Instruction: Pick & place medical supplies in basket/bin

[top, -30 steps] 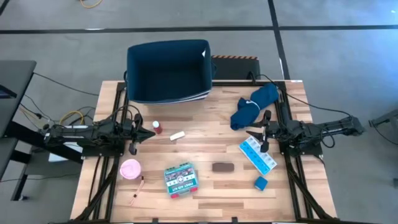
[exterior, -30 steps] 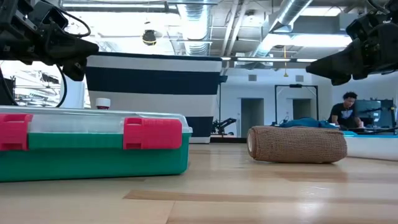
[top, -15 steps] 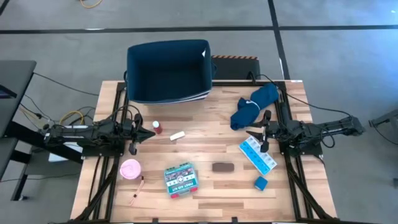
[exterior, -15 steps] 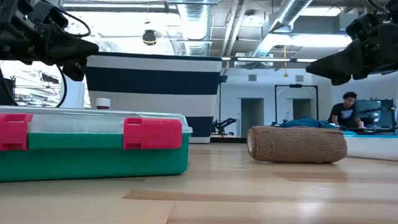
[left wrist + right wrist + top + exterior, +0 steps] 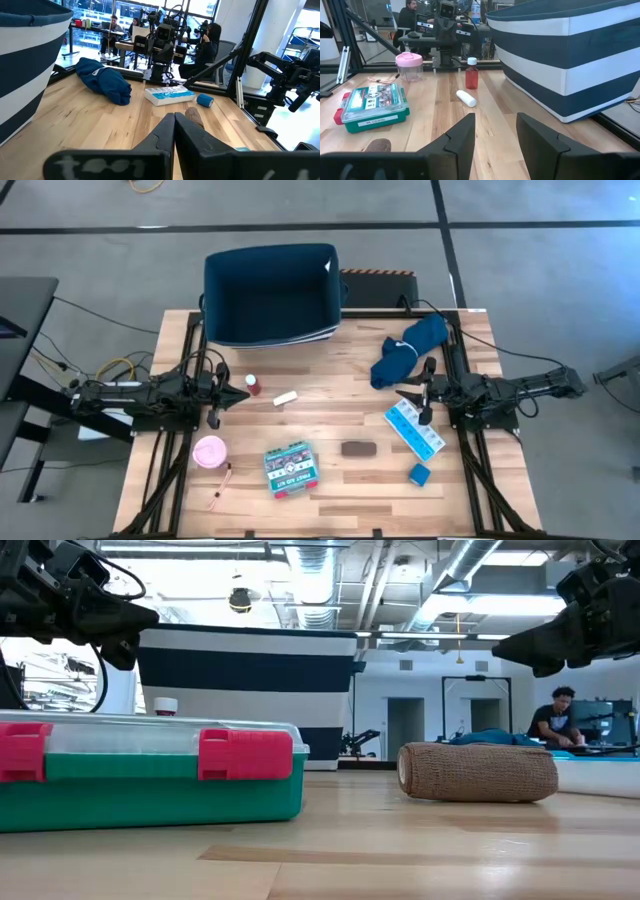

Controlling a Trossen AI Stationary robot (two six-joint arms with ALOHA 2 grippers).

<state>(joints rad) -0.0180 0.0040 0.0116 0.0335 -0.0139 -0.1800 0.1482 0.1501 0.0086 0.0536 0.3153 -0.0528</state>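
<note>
The right gripper (image 5: 414, 394) hovers over the table's right side with its fingers (image 5: 461, 137) slightly spread and nothing between them, just beside the white-and-blue pill strip (image 5: 414, 430) and the crumpled blue cloth (image 5: 408, 348). The left gripper (image 5: 245, 392) waits at the left side, fingers pressed together, near the tiny vial (image 5: 253, 385). The navy basket (image 5: 271, 296) sits at the far edge; the teal first-aid box (image 5: 289, 468), brown roll (image 5: 358, 448), pink-lidded jar (image 5: 209, 451) and small blue box (image 5: 419, 473) lie along the near side.
</note>
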